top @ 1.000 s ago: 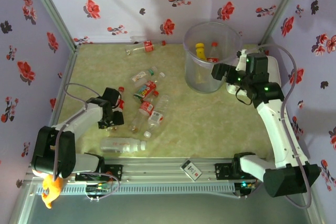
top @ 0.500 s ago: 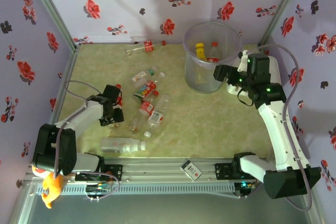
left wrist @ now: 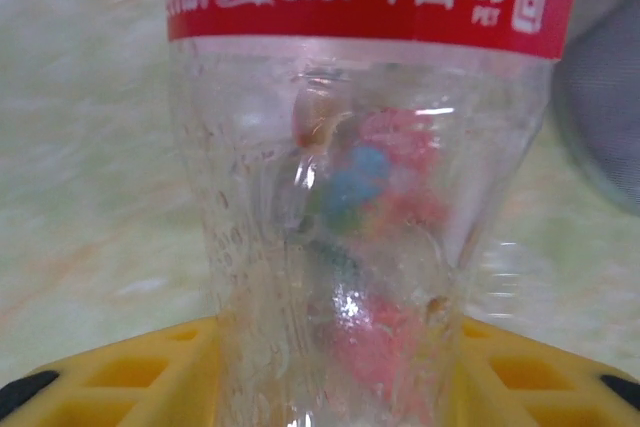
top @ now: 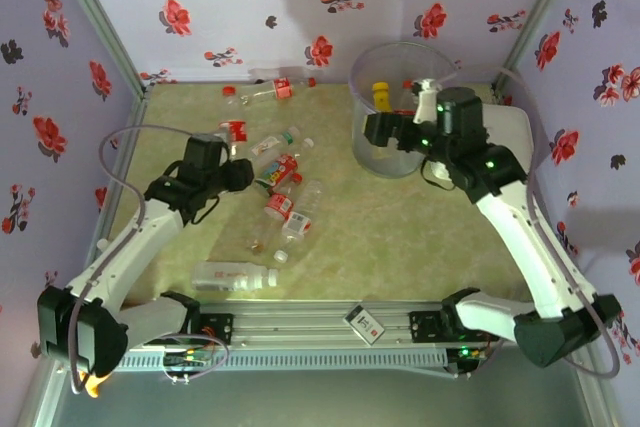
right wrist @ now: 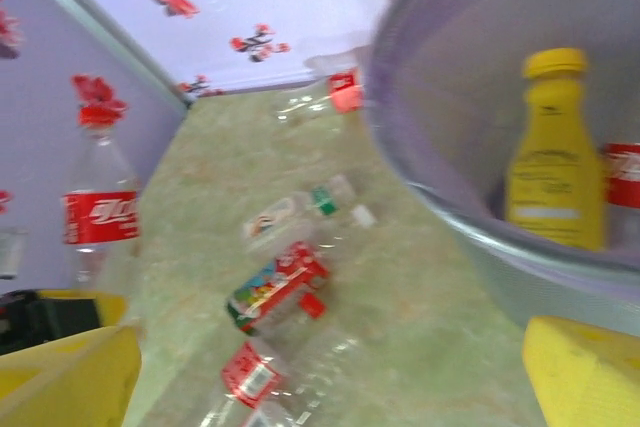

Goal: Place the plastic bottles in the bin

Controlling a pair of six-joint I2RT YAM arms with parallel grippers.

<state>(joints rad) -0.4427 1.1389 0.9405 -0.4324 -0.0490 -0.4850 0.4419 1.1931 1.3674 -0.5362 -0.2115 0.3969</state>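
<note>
Left end effector [left wrist: 330, 387]: clenched on a clear bottle [top: 236, 132]. The yellow fingers sit either side of its lower body, with the red label above them. The bottle is upright and off the counter [top: 400, 237], left of centre in the top view, well apart from the bin [top: 400, 162] at upper right.

Right end effector [top: 377, 130]: released, fingers spread wide, nothing between them. It sits at the bin's left wall. Inside the bin are a yellow bottle [right wrist: 555, 147] and a red-labelled one beside it.

Loose bottles [top: 285, 197] are clustered mid-frame. One more lies at lower left, another along the back wall.

Risks, as I judge them:
- The right arm sits on the direct line from the held bottle to the bin. If it stays there, the arms could clash at the rim.
- The grip is low on thin, slick plastic, so the bottle may pivot or slip during the swing and fall into the cluster.
- The bin is tall and light-looking. A low approach could clip the rim and shove or tip it.
- A release short of the rim would bounce the bottle off the wall.
</note>
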